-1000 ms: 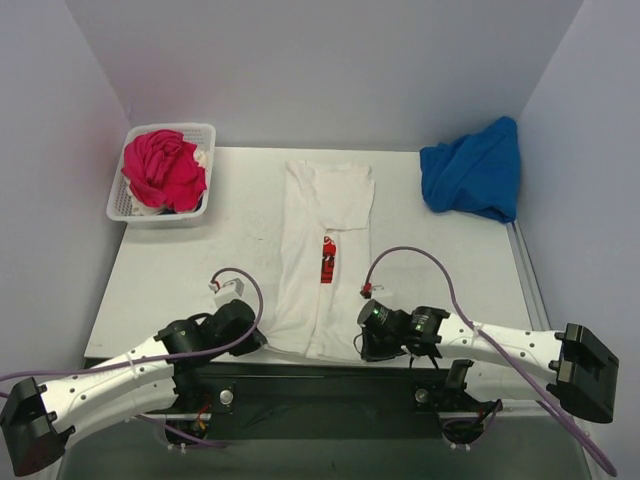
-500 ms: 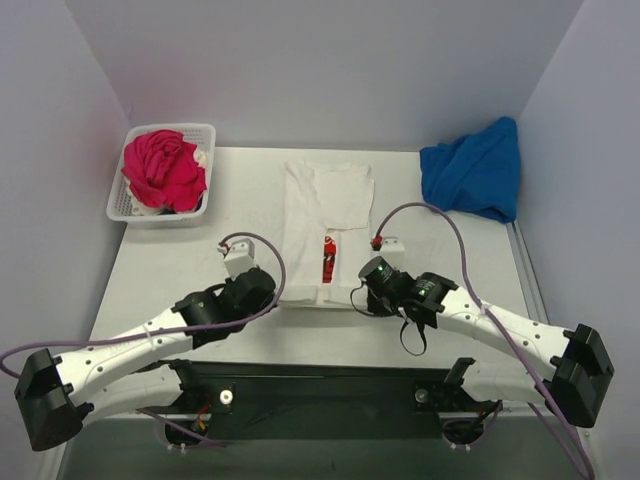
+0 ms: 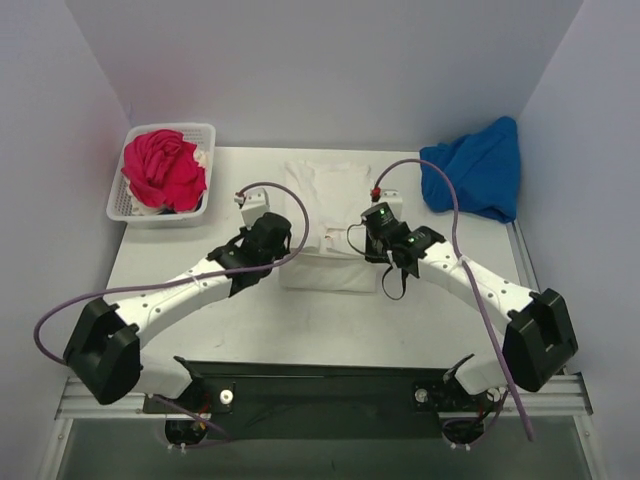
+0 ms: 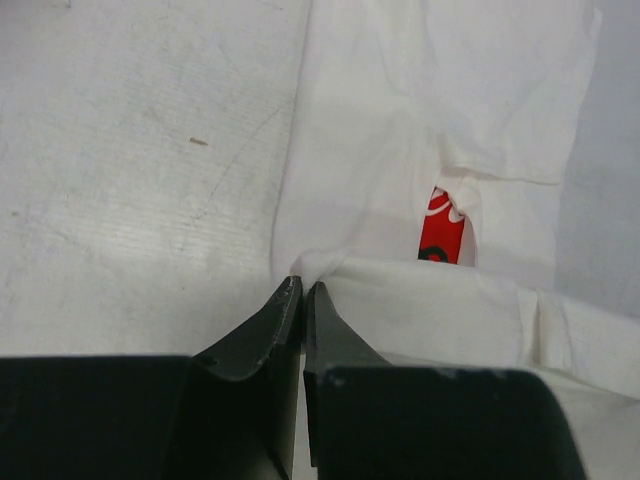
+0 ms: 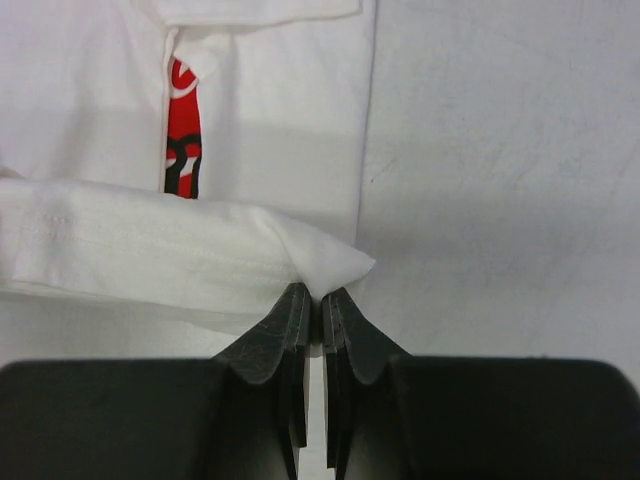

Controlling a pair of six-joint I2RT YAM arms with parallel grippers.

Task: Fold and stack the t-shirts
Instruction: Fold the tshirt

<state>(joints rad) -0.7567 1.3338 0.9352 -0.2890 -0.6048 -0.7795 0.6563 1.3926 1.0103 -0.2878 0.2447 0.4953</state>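
The large white t-shirt (image 3: 325, 215) with a red chest print (image 4: 445, 228) lies lengthwise mid-table, its near half lifted and carried back over the far half. My left gripper (image 3: 283, 243) is shut on the hem's left corner (image 4: 312, 265). My right gripper (image 3: 362, 243) is shut on the hem's right corner (image 5: 335, 262). The print also shows in the right wrist view (image 5: 182, 130). A bright blue t-shirt (image 3: 473, 170) lies bunched at the far right. A magenta-pink t-shirt (image 3: 163, 170) fills the basket, with a bit of white cloth beside it.
A white lattice basket (image 3: 120, 200) stands at the far left corner. Purple cables loop above both arms. The table's right edge runs just past the blue shirt. The near strip of the table (image 3: 330, 330) shows bare grey surface.
Both grippers have moved from the table's near edge toward the far side, carrying the white shirt's hem over its upper half. The shirt now looks about two-thirds as long.
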